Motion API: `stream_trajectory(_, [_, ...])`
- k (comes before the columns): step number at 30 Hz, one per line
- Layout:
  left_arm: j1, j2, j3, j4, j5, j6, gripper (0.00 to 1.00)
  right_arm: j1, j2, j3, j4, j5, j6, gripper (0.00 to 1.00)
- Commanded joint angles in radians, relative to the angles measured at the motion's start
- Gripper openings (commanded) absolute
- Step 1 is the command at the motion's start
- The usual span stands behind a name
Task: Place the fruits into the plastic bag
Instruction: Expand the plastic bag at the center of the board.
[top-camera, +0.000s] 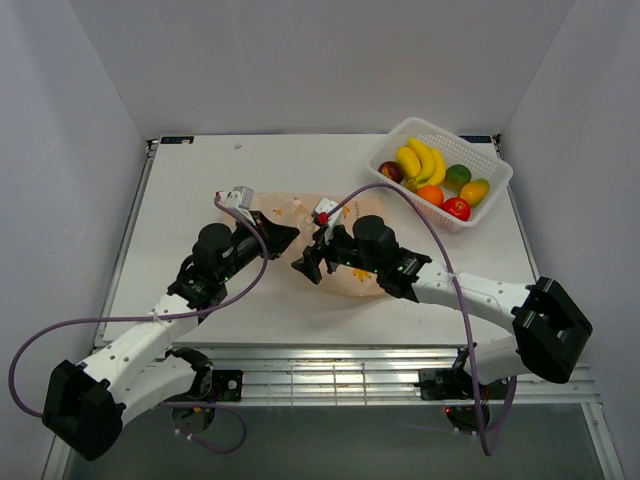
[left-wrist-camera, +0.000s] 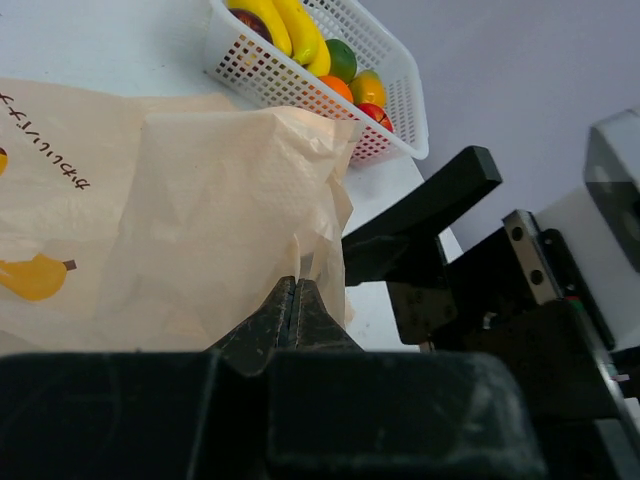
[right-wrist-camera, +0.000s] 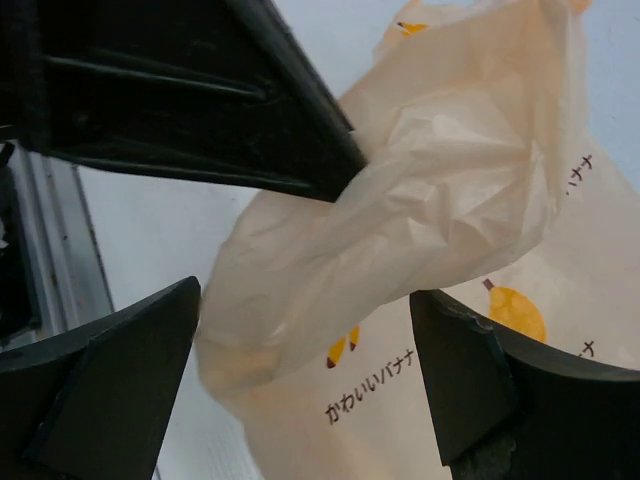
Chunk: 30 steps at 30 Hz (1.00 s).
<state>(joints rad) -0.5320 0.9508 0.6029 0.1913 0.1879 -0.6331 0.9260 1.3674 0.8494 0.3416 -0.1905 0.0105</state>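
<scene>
Top external view: the plastic bag (top-camera: 283, 208) lay mid-worktop (top-camera: 200, 180) between the left claw (top-camera: 287, 238) and the right claw (top-camera: 309, 263). The fruits (top-camera: 435, 178) all sat in the white basket (top-camera: 497, 168) at the far right.

Left wrist view: the left claw was pinched shut on a raised bag fold.

Right wrist view: the right claw gaped wide around that fold, gripping nothing.

The step in hand looked like opening the bag. Next, the right claw would need to close on the opposite layer.

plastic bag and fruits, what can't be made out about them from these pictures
- plastic bag mouth and handles: in the top view the left gripper and right gripper lie over it; both wrist views crop it.
- Anything inside the bag: its folds hide this in every view.
- Number of fruits: small and piled in the basket in the top view; cut by the top edge in the left wrist view.
</scene>
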Motion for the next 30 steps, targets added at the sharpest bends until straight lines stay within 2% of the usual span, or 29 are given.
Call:
stream_trajectory(1, [-0.043,-0.006,0.046,0.034,-0.054,-0.008,0.00,0.014,0.035,0.043,0.065,0.167,-0.018,0.90])
stream_trajectory(3, [-0.055,-0.006,0.054,0.037,-0.056,-0.010,0.00,0.025,0.045,0.042,0.079,0.206,-0.018,0.99])
stream_trajectory(4, [-0.068,-0.007,0.055,0.036,-0.057,-0.010,0.00,0.028,0.045,0.039,0.085,0.233,-0.018,0.89])
stream_trajectory(5, [-0.072,-0.009,0.055,0.036,-0.057,-0.010,0.00,0.030,0.045,0.033,0.088,0.249,-0.018,0.58])
stream_trajectory(8, [-0.079,-0.023,0.058,0.004,-0.094,-0.005,0.00,0.031,0.010,0.002,0.105,0.296,-0.018,0.31])
stream_trajectory(9, [-0.079,-0.027,0.095,-0.039,-0.134,-0.007,0.00,0.031,-0.020,-0.006,0.109,0.307,-0.029,0.25])
stream_trajectory(10, [-0.079,-0.035,0.124,-0.097,-0.172,0.007,0.07,0.031,-0.042,-0.016,0.111,0.318,-0.043,0.14])
stream_trajectory(11, [-0.079,-0.038,0.153,-0.215,-0.253,0.015,0.41,0.031,-0.063,-0.029,0.111,0.330,-0.053,0.08])
stream_trajectory(13, [-0.079,-0.049,0.227,-0.335,-0.347,0.001,0.70,0.030,-0.138,-0.059,0.090,0.364,-0.092,0.08])
stream_trajectory(14, [-0.079,-0.073,0.239,-0.422,-0.393,-0.017,0.92,0.027,-0.163,-0.065,0.076,0.367,-0.101,0.08])
stream_trajectory(15, [-0.079,-0.090,0.248,-0.462,-0.500,-0.042,0.97,0.022,-0.215,-0.076,0.060,0.368,-0.107,0.08])
stream_trajectory(16, [-0.079,-0.108,0.258,-0.534,-0.552,-0.069,0.98,0.017,-0.243,-0.082,0.031,0.367,-0.118,0.08])
stream_trajectory(18, [-0.077,-0.180,0.259,-0.578,-0.626,-0.103,0.98,0.008,-0.312,-0.092,0.005,0.365,-0.115,0.08])
stream_trajectory(24, [-0.075,-0.354,0.216,-0.618,-0.673,-0.091,0.98,-0.013,-0.448,-0.099,-0.102,0.243,-0.152,0.08])
stream_trajectory(26, [-0.075,-0.356,0.198,-0.583,-0.668,-0.073,0.98,-0.015,-0.485,-0.098,-0.131,0.201,-0.155,0.08])
stream_trajectory(30, [-0.075,-0.265,0.242,-0.527,-0.636,-0.025,0.98,-0.015,-0.513,-0.098,-0.174,0.041,-0.182,0.08])
